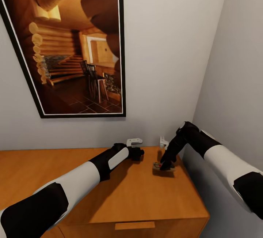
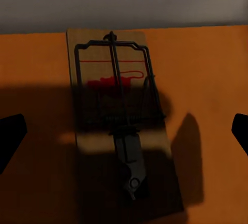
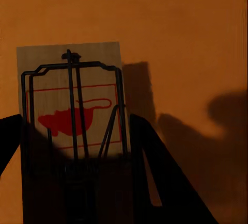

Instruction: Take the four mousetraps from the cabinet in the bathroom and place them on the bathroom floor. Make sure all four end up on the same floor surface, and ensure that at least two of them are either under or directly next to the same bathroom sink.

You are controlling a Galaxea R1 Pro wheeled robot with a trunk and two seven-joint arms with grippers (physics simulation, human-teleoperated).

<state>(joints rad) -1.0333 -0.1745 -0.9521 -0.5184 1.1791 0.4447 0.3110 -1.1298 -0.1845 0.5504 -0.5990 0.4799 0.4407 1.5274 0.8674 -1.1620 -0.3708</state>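
Nearest me is the cabinet's (image 1: 120, 197) smooth orange-brown top, a flat matte worktop with a wooden bar handle (image 1: 134, 225) on its front edge. Toward the cabinet's back right corner the right pincer (image 1: 167, 165) holds a mousetrap up off the top; in the right wrist view its dark fingers (image 3: 155, 172) stand on either side of the tan board (image 3: 70, 131). The left pincer (image 1: 140, 154) hovers near the cabinet's back edge, released, its fingertips (image 2: 10, 136) spread wide of a second mousetrap (image 2: 116, 110) lying flat below.

Each trap reads as a light, stiff wooden slab with dark wire and a red printed mark. I would take it by the long bare edges, clear of the sprung wire, since it is thin and could skid on that slick top.

Behind the cabinet hangs a black-framed picture (image 1: 73, 44) on the pale wall.
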